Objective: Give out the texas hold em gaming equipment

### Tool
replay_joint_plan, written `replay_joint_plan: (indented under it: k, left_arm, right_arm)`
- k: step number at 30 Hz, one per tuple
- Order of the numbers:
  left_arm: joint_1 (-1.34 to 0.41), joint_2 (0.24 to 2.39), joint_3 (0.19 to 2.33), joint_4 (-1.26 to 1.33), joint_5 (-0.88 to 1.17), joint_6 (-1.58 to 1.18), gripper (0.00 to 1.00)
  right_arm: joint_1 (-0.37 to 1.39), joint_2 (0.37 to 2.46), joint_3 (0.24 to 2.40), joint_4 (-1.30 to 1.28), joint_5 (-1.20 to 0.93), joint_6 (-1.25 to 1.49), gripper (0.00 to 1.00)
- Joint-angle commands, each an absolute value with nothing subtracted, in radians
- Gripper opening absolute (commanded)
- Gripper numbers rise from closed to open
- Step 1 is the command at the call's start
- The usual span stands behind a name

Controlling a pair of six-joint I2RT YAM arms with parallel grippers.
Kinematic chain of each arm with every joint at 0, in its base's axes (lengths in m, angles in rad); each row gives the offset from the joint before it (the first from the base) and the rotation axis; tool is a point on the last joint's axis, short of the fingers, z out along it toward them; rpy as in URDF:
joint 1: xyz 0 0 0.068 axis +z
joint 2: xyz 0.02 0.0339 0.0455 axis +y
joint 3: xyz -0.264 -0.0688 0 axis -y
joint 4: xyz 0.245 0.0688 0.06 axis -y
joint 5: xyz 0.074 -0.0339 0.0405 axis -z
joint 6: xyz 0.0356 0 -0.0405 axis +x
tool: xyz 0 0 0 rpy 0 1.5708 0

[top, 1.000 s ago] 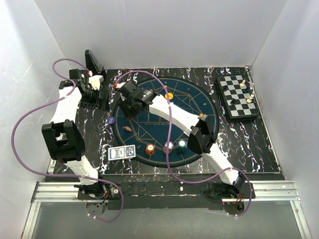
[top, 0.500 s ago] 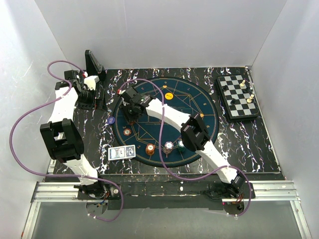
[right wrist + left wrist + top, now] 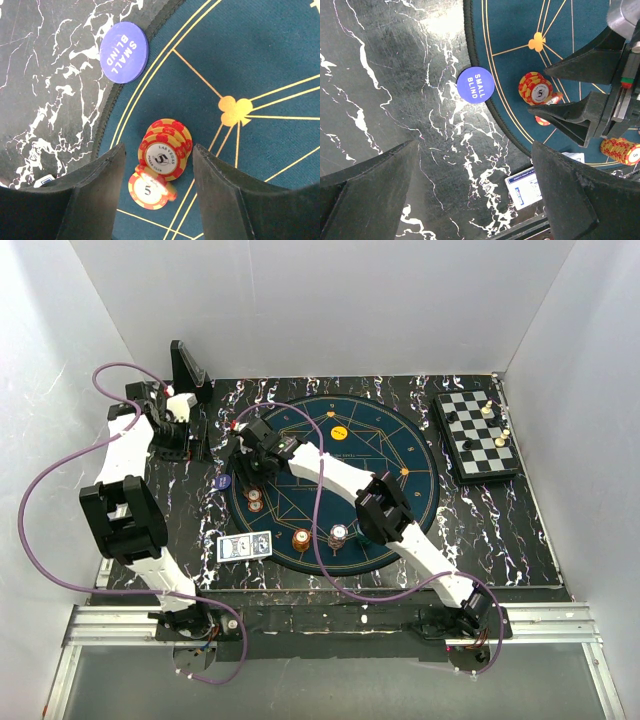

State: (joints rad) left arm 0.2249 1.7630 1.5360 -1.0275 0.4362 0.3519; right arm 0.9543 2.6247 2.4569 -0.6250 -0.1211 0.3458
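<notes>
My right gripper hangs open over the left part of the dark-blue mat. Between its fingers, touching neither, a small stack of red-and-yellow "5" chips lies on the mat, with one more chip blurred beside it. In the top view these chips lie just below the right gripper. The blue "small blind" disc rests on the marble just off the mat's edge. My left gripper is open and empty above the marble table, left of that disc.
Blue-backed cards lie near the table's front. An orange chip stack and a maroon one stand on the mat's near edge, with a yellow disc at its back. A chessboard sits at the back right, a black stand at the back left.
The right gripper has moved left towards the mat's edge and opened wider; the chips now lie loose on the mat beneath it. The left arm shifted slightly left.
</notes>
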Motion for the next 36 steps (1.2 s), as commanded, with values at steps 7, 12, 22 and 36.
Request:
replay_joint_plan:
  k: [7,12,22,36]
  left_arm:
    - [0.233,1.743,1.571,-1.051,0.476,0.356,0.98]
    - [0.236,1.715,1.574,-1.062,0.489,0.341,0.98]
    - [0.236,1.66,1.549,-1.071,0.505,0.321,0.98]
    - [0.238,1.64,1.54,-1.077,0.508,0.314,0.98]
  right_arm:
    - [0.942,2.502,2.404,-0.612,-0.083,0.324,0.65]
    - [0.933,2.329,2.32,-0.681,-0.029,0.285,0.66]
    - [0.995,1.869,1.619,-0.615,-0.048,0.247,0.78]
    - [1.101,1.91,1.517,-0.611,0.063,0.285,0.82]
